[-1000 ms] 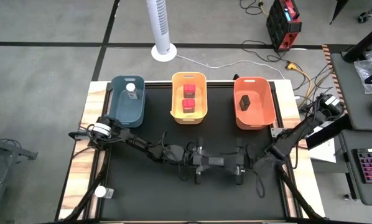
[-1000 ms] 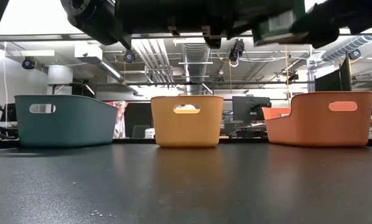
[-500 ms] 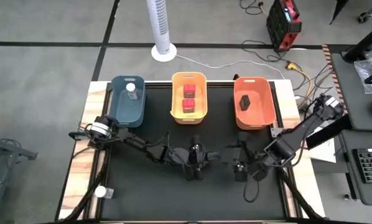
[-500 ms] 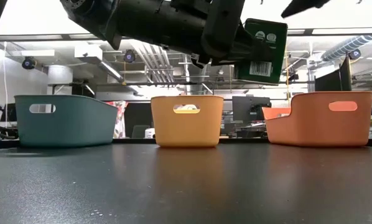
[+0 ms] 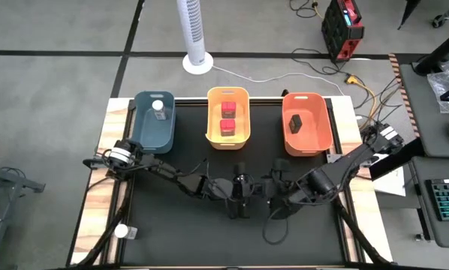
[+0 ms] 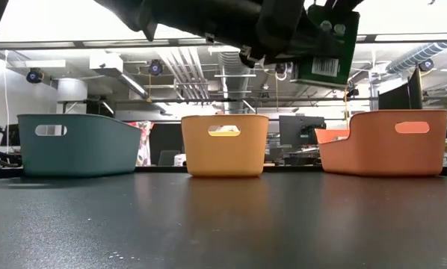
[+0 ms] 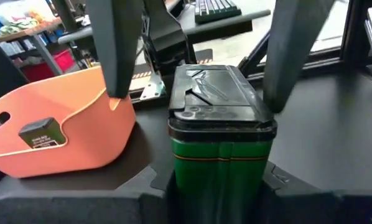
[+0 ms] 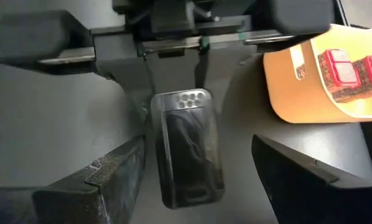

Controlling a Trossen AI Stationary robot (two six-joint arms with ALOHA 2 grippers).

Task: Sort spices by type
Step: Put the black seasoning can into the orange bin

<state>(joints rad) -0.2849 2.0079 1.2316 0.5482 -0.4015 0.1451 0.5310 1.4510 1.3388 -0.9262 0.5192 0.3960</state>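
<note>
- Held above the black mat, near its front-centre and well clear of the surface in the low view: a green spice tin with a black flip lid [image 7: 220, 134], clamped between the fingers of the left gripper [image 5: 241, 196].
- Seen lid-on from the right wrist view: same tin [image 8: 186, 146], long axis running from the left gripper toward the right gripper [image 5: 275, 196], lid end facing the right one.
- Right gripper's fingers spread apart, straddling the tin's lid end without touching it, one finger [image 8: 93, 180] on each side; nothing held there.
- Lined up head to head across the front-centre of the mat, tin between them: reads as a handover, left to right.
- Nearer arm for the matching bin: the right, since the orange bin [image 5: 307, 124] at the mat's back-right edge already holds a dark tin [image 5: 296, 122] of the same kind.
- Already sorted: two red-lidded jars [image 5: 227, 116] in the yellow bin [image 5: 229, 139] at back-centre, one white-capped jar [image 5: 158, 109] in the blue bin [image 5: 153, 131] at back-left.
- Still out: a white-capped jar [image 5: 121, 232] on the black mat's edge at front-left, nearer the left arm.
- Likely need next: right fingers closing across the tin's narrow sides before the left lets go.
</note>
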